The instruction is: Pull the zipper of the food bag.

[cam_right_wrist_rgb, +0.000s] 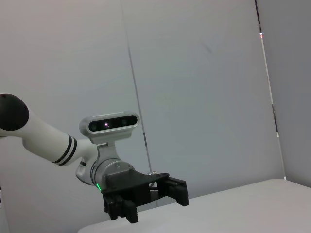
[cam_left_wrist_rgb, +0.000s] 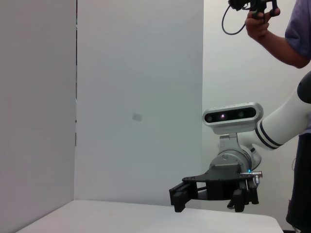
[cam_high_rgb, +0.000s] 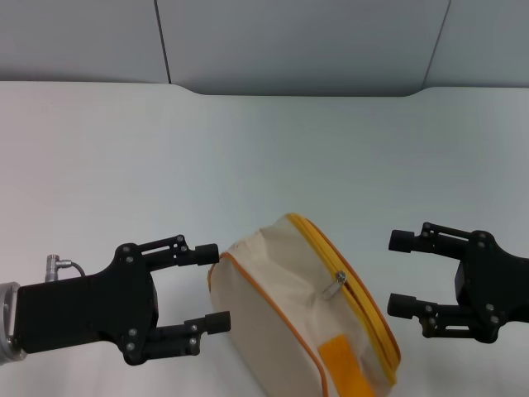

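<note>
The food bag [cam_high_rgb: 273,306] is a boxy beige canvas bag with orange piping, lying on its side at the front middle of the white table [cam_high_rgb: 248,157]. The zipper's silver pull tab [cam_high_rgb: 335,285] lies on the track along the bag's upper right edge. An orange strap [cam_high_rgb: 343,364] shows at the bag's near end. My left gripper [cam_high_rgb: 212,287] is open, with its fingertips at the bag's left edge. My right gripper [cam_high_rgb: 401,273] is open and empty, a little right of the bag. The bag does not show in either wrist view.
Grey wall panels [cam_high_rgb: 289,41] stand behind the table. The left wrist view shows my right gripper [cam_left_wrist_rgb: 180,196] farther off and a person [cam_left_wrist_rgb: 286,34] holding a controller. The right wrist view shows my left gripper [cam_right_wrist_rgb: 177,189] farther off.
</note>
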`<action>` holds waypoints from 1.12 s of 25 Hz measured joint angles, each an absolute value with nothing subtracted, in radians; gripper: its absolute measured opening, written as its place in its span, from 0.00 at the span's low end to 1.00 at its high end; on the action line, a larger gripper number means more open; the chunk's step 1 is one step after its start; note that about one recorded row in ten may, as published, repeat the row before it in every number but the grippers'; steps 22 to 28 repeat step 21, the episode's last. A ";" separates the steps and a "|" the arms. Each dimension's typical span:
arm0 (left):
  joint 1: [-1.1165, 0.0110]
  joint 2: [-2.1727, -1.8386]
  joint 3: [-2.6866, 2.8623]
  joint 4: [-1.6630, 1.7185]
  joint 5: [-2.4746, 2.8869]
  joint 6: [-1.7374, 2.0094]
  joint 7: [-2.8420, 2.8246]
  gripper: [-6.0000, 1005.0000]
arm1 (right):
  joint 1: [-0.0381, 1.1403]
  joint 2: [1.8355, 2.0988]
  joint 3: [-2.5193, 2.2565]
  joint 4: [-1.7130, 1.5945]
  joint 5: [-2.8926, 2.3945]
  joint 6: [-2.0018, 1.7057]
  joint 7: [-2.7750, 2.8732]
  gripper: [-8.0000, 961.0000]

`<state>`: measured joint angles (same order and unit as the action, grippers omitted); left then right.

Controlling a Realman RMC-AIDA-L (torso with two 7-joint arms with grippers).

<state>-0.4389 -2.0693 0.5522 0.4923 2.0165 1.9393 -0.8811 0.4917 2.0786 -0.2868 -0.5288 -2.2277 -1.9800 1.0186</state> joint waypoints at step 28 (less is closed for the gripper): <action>-0.437 -2.071 0.555 0.485 2.017 1.938 -0.875 0.73 | 0.493 2.079 -0.287 -0.543 -2.229 -1.972 1.019 0.83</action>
